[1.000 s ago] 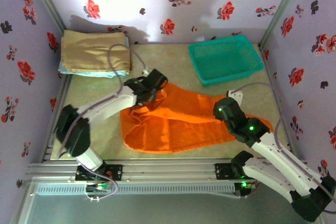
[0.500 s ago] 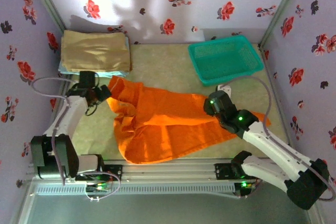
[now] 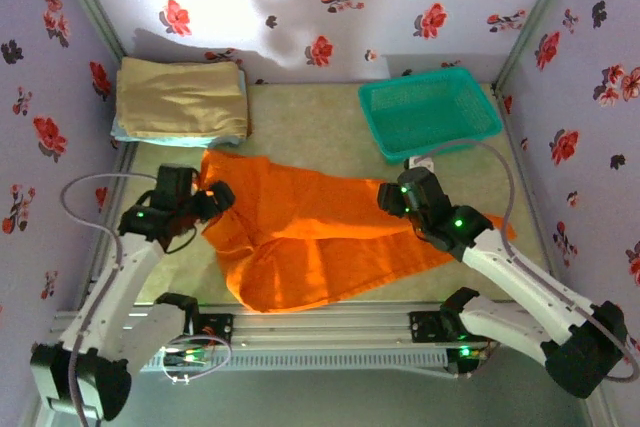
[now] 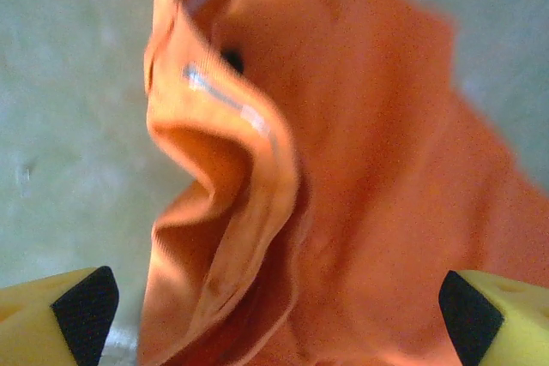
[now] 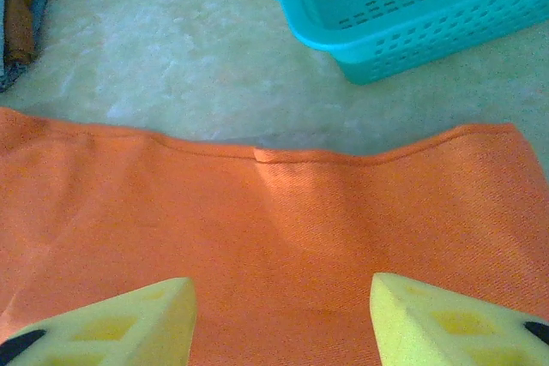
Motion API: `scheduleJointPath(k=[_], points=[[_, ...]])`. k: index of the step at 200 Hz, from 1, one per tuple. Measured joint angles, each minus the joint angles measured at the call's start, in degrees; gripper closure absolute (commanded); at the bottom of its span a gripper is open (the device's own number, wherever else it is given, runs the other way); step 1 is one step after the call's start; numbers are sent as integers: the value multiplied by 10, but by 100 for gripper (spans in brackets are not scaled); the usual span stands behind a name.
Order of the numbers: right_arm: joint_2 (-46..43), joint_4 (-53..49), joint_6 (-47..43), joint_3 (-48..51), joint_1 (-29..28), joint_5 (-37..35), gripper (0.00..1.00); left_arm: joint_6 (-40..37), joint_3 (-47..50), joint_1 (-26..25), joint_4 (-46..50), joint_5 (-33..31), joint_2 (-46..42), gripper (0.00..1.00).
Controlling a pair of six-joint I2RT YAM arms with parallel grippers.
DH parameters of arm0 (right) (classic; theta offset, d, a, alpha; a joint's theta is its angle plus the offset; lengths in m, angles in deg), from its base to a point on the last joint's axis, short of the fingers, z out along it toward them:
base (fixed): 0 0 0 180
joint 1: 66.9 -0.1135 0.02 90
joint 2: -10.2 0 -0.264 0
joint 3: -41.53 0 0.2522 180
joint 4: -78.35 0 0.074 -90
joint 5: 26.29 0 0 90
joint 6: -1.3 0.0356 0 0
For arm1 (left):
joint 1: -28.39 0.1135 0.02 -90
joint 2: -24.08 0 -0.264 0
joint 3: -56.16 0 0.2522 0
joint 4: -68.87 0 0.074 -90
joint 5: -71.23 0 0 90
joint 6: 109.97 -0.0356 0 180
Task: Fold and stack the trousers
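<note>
The orange trousers [image 3: 310,237] lie loosely spread across the middle of the pale table [image 3: 320,127]. They are rumpled rather than folded, and run from just in front of the cloth stack at the far left to under the right arm. The left gripper [image 3: 215,197] sits at their left edge with its jaws wide apart. From its wrist camera the two dark pads [image 4: 86,306] stand at opposite corners, and between and beyond them the cloth rises in a raised fold that neither pad pinches, so it has hold of nothing. The right gripper [image 3: 388,197] hovers over the far edge of the trousers toward the right. Its yellow fingers [image 5: 111,323] are parted, the cloth lies flat beneath them, and nothing is caught between. Just beyond that edge is bare table, then the teal basket [image 3: 430,112] at the far right, clear of the trousers. In the far left corner the tan folded cloth [image 3: 180,97] rests on top of the light blue folded cloth [image 3: 122,133], whose rim peeks out below.
</note>
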Motion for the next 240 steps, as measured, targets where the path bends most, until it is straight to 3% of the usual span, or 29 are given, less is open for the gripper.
scheduleJointPath(k=[16, 31, 44, 57, 73, 94, 132, 140, 145, 149, 167, 196, 220, 240], points=[[3, 4, 0, 0, 0, 9, 42, 9, 28, -12, 12, -13, 14, 5], [4, 7, 0, 0, 1, 16, 43, 16, 50, -14, 13, -19, 15, 23], [4, 9, 0, 0, 1, 17, 45, 22, 64, -14, 3, -14, 15, 54], [2, 10, 0, 0, 1, 19, 47, 24, 66, -15, -5, -12, 15, 100], [-3, 10, 0, 0, 1, 19, 48, 26, 56, -15, 4, -26, 13, 100], [-14, 10, 0, 0, 1, 19, 50, 63, 5, -14, 71, -91, -9, 100], [-14, 15, 0, 0, 1, 33, 47, 178, -39, 39, 196, -156, -164, 100], [-12, 15, -3, 0, 1, 37, 45, 204, -45, 49, 237, -165, -196, 74], [-10, 14, -5, 0, 1, 40, 43, 215, -49, 52, 256, -170, -207, 46], [-9, 14, -6, 0, 1, 42, 42, 225, -52, 56, 273, -175, -218, 31], [-5, 14, -15, -2, 1, 47, 39, 263, -80, 64, 344, -205, -255, 1], [-6, 10, -24, -7, 2, 48, 38, 268, -154, 66, 384, -245, -289, 0], [-9, 7, -26, -8, 12, 43, 37, 236, -185, 66, 353, -233, -256, 3], [1, 7, -26, -16, 39, 42, 53, 202, -153, 65, 268, -168, -183, 16]])
